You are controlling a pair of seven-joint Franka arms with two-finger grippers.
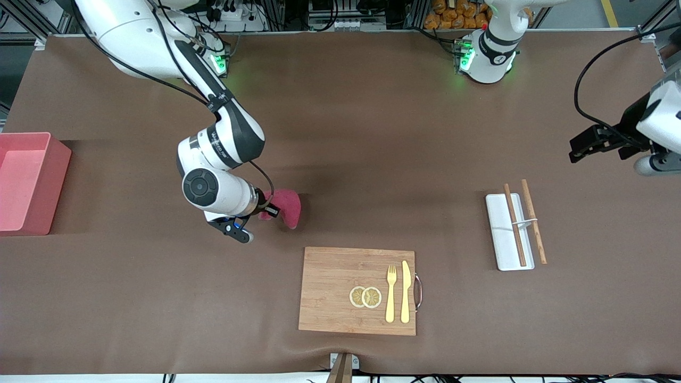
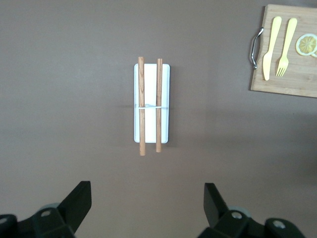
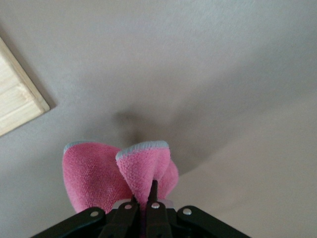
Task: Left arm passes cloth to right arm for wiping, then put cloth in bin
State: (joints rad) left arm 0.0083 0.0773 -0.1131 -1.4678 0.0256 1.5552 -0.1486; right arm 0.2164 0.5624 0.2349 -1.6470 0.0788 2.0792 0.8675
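Note:
The raspberry cloth (image 1: 287, 207) hangs bunched from my right gripper (image 1: 268, 209), which is shut on it over the bare table, between the cutting board and the bin. In the right wrist view the cloth (image 3: 99, 173) droops in two folds from the closed fingers (image 3: 153, 191). The salmon-pink bin (image 1: 26, 181) stands at the right arm's end of the table, and nothing shows inside it. My left gripper (image 1: 582, 146) is open and empty, held high at the left arm's end of the table; its view shows both fingers (image 2: 79, 201) spread wide over the tray.
A wooden cutting board (image 1: 330, 290) with lemon slices (image 1: 365, 297), a fork (image 1: 391, 292) and a knife (image 1: 405, 291) lies nearer the front camera than the cloth. A white tray (image 1: 505, 229) with two wooden sticks (image 1: 533, 221) lies toward the left arm's end.

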